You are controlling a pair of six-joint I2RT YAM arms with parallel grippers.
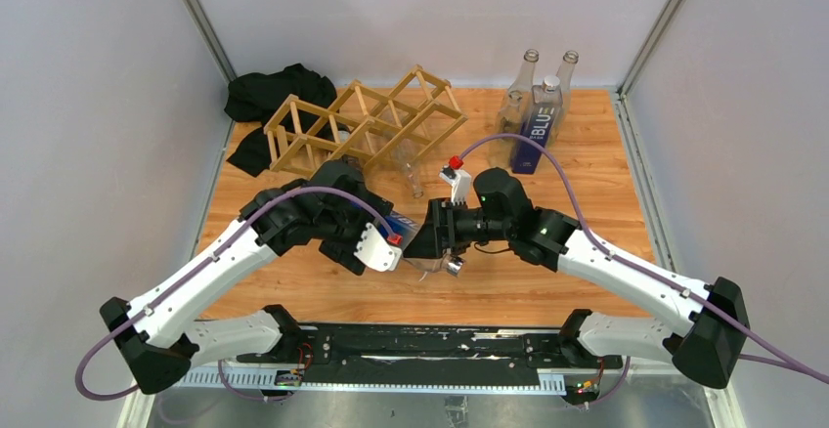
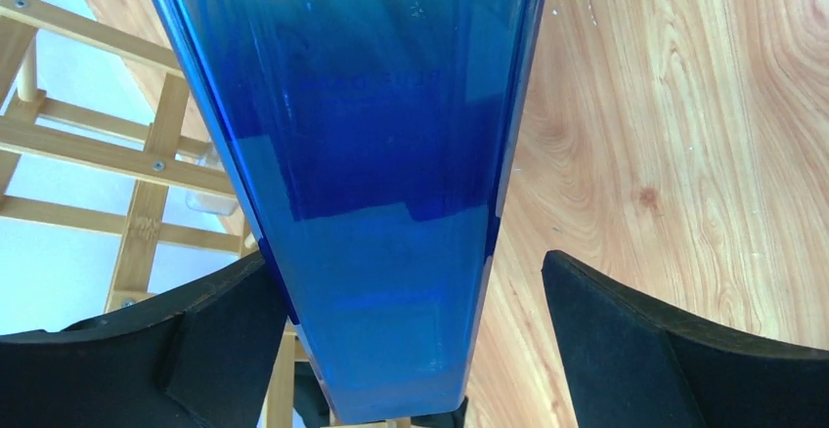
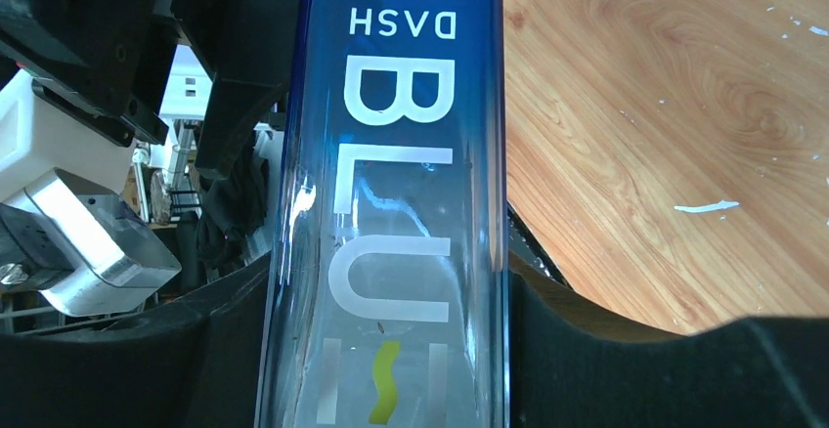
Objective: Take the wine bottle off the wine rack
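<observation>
Right pincer (image 3: 391,321) is clenched on the blue bottle (image 3: 401,154), with both pads (image 3: 606,350) pressed flat against the glass and the white lettering running up between them. The left pincer (image 2: 401,301) stands wide open around the same bottle. In its own view one finger (image 2: 210,350) sits just beside the blue glass and the other is well apart from it, so the left has no grip at all.

So where's the bottle? It's off the rack (image 1: 364,120). From the top it lies between the two wrists over the middle of the table (image 1: 547,272), tilted, its silver-capped neck poking out toward the near edge. The arms hide what's beneath it, but it hangs in the air, clear of the wood.

The rack sits back left, with a clear bottle (image 1: 411,169) at its near corner, though I can't tell if that one is in a cell. More bottles (image 1: 536,115) stand at the back right, and a black cloth (image 1: 274,91) is bunched behind the rack.

This looks like the middle of a handover from right to left, with the bottle carried by the right arm alone. Next up, I'd say the left pincer needs to close on the bottle. Then the right pincer has to let go gently, leaving the bottle to the left. Smooth glass in a side grip could roll or slip if the left closes on it crooked.
</observation>
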